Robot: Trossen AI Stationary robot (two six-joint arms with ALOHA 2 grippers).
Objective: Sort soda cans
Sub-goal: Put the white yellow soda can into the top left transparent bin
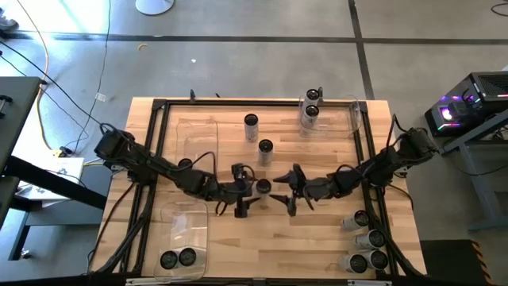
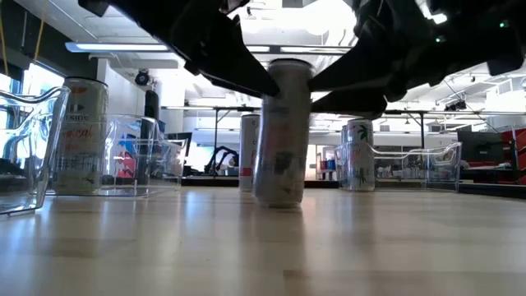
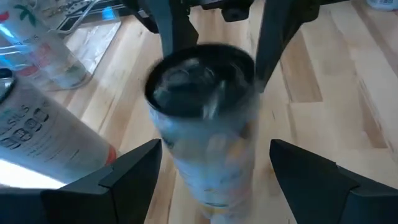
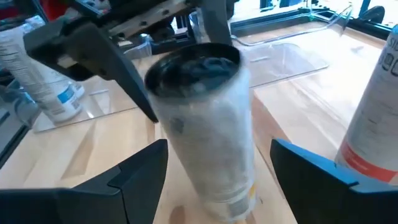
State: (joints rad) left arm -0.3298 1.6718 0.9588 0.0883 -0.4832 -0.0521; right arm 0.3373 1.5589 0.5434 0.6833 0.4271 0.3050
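Observation:
A silvery can with a dark top [image 1: 263, 187] stands upright on the table's middle, base on the wood [image 2: 279, 136]. My left gripper [image 1: 248, 191] comes at it from the table's left and my right gripper [image 1: 282, 191] from the right. Both are open. In the left wrist view the can [image 3: 202, 118] sits between my left gripper's [image 3: 211, 180] fingers with a gap on each side. The right wrist view shows the same can [image 4: 205, 124] between my right gripper's [image 4: 217, 174] fingers. Two more cans [image 1: 251, 121] [image 1: 265, 147] stand farther back.
A clear bin at the near left [image 1: 181, 226] holds two dark cans [image 1: 177, 258]. A far-right bin [image 1: 349, 119] holds two cans [image 1: 311, 105]. Another clear bin [image 1: 194, 135] lies at the far left. Several cans [image 1: 367, 242] cluster at the near right corner.

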